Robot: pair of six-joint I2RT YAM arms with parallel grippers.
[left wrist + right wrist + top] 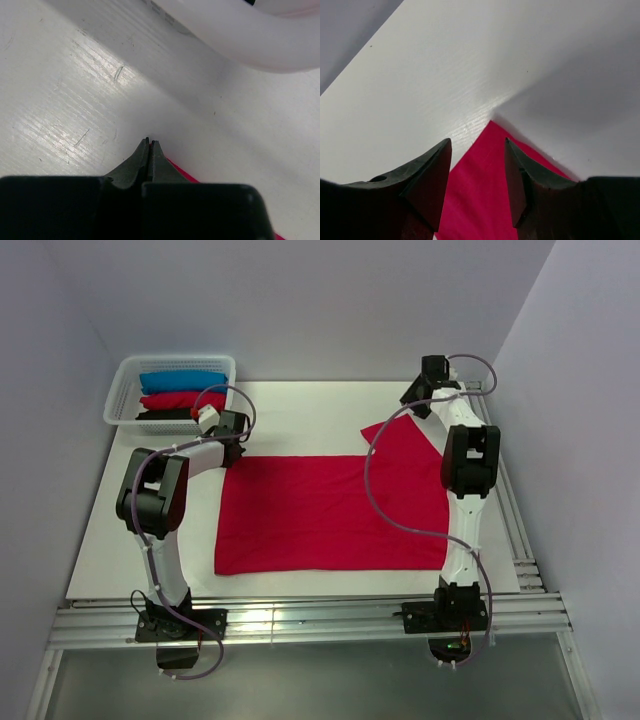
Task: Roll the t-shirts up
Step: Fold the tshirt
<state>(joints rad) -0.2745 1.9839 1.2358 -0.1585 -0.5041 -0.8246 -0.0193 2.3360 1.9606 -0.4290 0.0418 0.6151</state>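
Note:
A crimson-red t-shirt (330, 515) lies spread flat on the white table (300, 405). One sleeve (402, 435) sticks out at its far right. My left gripper (237, 447) is down at the shirt's far left corner. In the left wrist view its jaws (150, 140) are shut, with a thin strip of the red cloth (179, 171) pinched between them. My right gripper (413, 400) hangs over the sleeve tip. In the right wrist view it (477, 141) stands open, with the pointed red cloth (485, 180) lying in the gap below, untouched.
A white basket (117, 392) stands at the table's far left corner, just behind my left gripper. It holds a blue bundle (180, 381), a red one (180, 400) and a black one (165, 415). Walls close in the table on the left, back and right.

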